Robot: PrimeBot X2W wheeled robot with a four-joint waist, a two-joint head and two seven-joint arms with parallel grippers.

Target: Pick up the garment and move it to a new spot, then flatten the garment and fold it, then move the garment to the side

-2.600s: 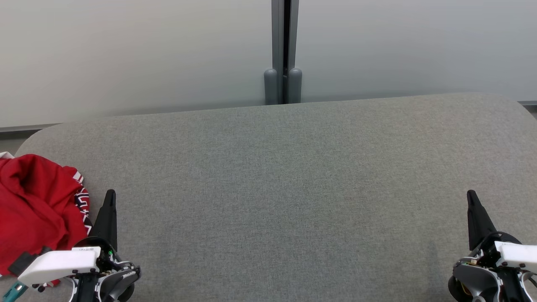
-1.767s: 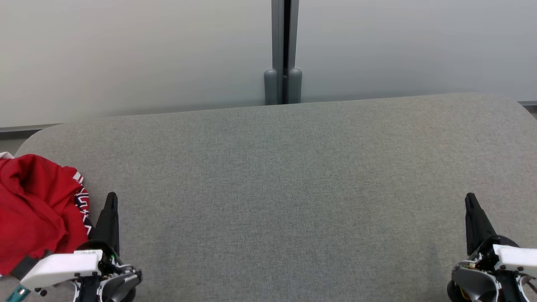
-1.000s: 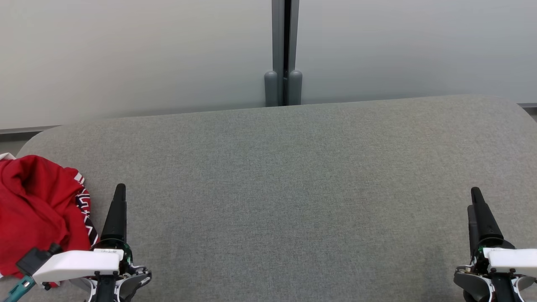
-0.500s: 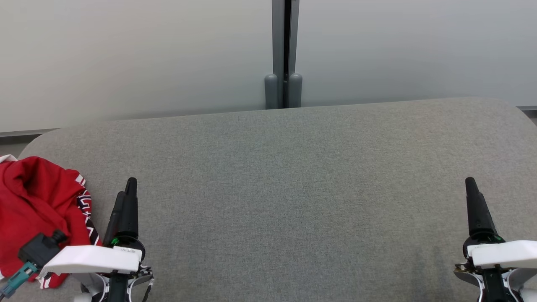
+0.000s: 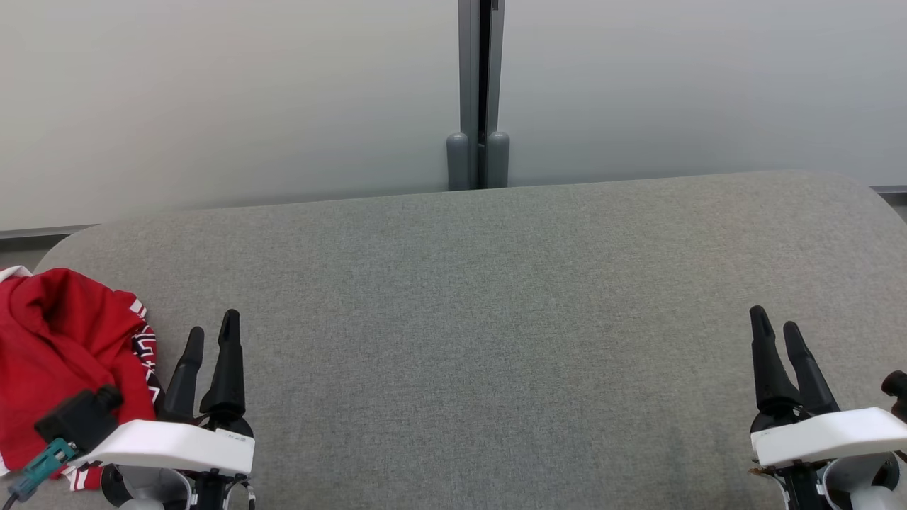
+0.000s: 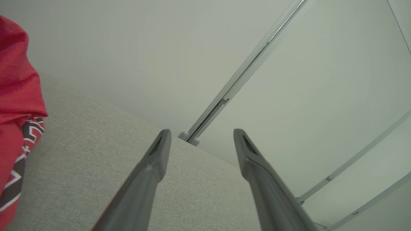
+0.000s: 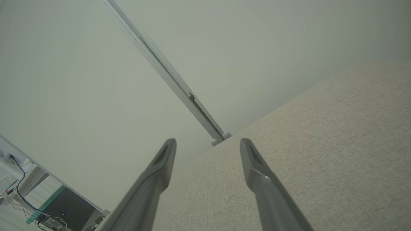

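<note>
A crumpled red garment (image 5: pixel 60 347) with a dark patterned trim lies at the left end of the grey cushioned surface (image 5: pixel 482 319). It also shows at the left edge of the left wrist view as the red garment (image 6: pixel 14 80). My left gripper (image 5: pixel 211 322) stands open just right of the cloth, apart from it, with nothing between its fingers (image 6: pixel 157 154). My right gripper (image 5: pixel 774 321) stands open at the lower right over bare cushion, fingers (image 7: pixel 250 157) spread and empty.
A pale partition wall (image 5: pixel 234 92) with a dark vertical post (image 5: pixel 479 85) stands right behind the cushion's far edge. The cushion's corners are rounded at left and right. A desk with cables (image 7: pixel 19 183) shows at the lower left of the right wrist view.
Both grippers have opened: each showed a single closed point before, and now two spread fingers. The camera has tilted slightly, shifting the scene downward.
</note>
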